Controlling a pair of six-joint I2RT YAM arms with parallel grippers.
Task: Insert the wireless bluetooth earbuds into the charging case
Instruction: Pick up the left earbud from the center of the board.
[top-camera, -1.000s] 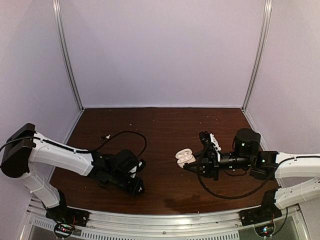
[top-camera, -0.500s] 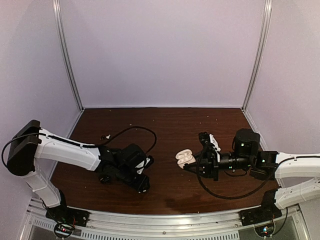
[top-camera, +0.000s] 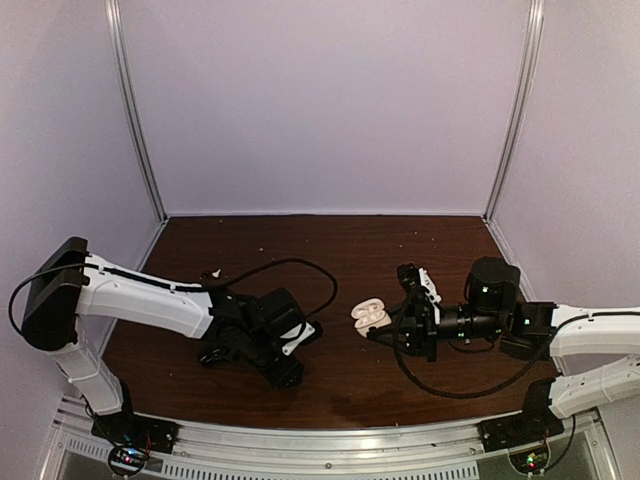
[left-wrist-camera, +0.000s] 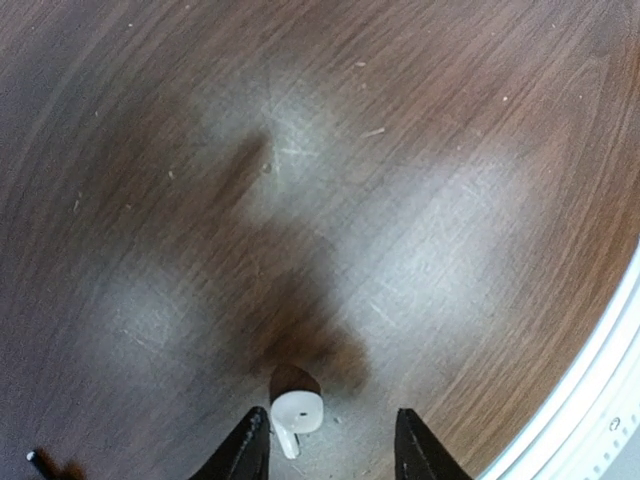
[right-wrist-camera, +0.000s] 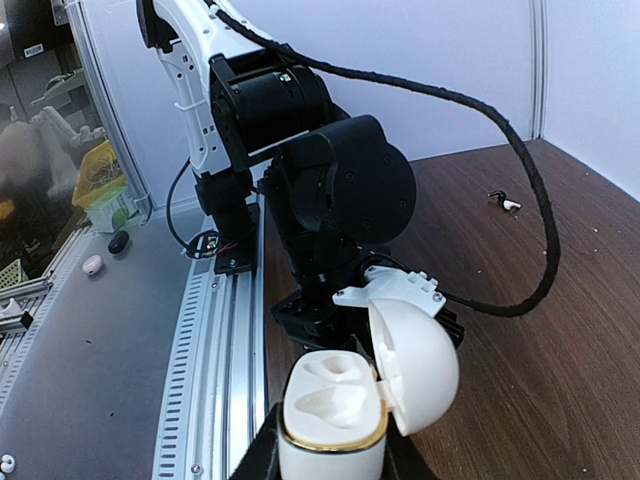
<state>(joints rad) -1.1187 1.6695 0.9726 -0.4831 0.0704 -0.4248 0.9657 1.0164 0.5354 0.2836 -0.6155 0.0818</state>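
While the right gripper (right-wrist-camera: 330, 462) clamps the open charging case (right-wrist-camera: 330, 400),
a white earbud (left-wrist-camera: 297, 412) lies between the left gripper (left-wrist-camera: 330, 420) fingers; grip unclear.

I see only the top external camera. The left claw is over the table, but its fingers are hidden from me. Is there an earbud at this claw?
Observer: Yes. The left wrist view shows a white earbud between the fingers of the left claw. It is close to one finger, with a gap to the other.
Operator: How does the right claw hold the case?
Observer: The right claw grips the charging case low on its body, so the opening is uncovered and the lid is open to one side.
Operator: Are the seats inside free?
Observer: Both hollows look empty in the right wrist view.
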